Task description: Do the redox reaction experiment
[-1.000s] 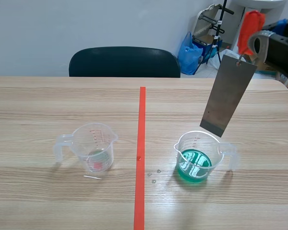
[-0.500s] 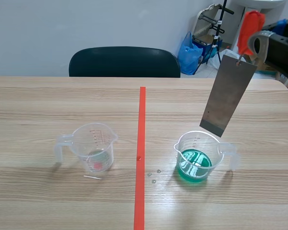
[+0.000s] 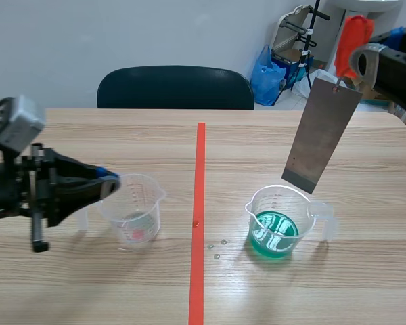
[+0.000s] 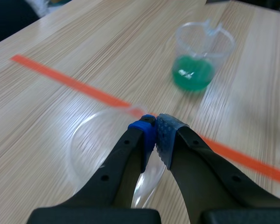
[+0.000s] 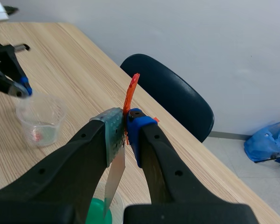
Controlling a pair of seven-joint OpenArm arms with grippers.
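Note:
An almost empty clear measuring cup [image 3: 137, 208] with a pinkish trace at its bottom stands left of the tape line. My left gripper [image 3: 112, 181] is shut, its tips just over that cup's rim [image 4: 102, 144], nothing visibly pinched between the pads [image 4: 155, 127]. Right of the line stands a second clear cup [image 3: 282, 222] with green liquid [image 4: 193, 74]. My right gripper [image 5: 126, 119] is shut on the orange-red handle [image 3: 354, 39] of a grey metal plate [image 3: 321, 135]. The plate hangs tilted, its lower edge just above the green cup.
The orange-red tape line [image 3: 199, 210] runs down the table's middle. A few small droplets [image 3: 216, 249] lie beside it, near the green cup. A black chair [image 3: 176, 87] stands behind the table's far edge, with a blue bag [image 3: 266, 73] beyond it.
My left arm has come into view from the left, its gripper shut, reaching the near-empty cup's rim. The right arm and the plate have stayed put.

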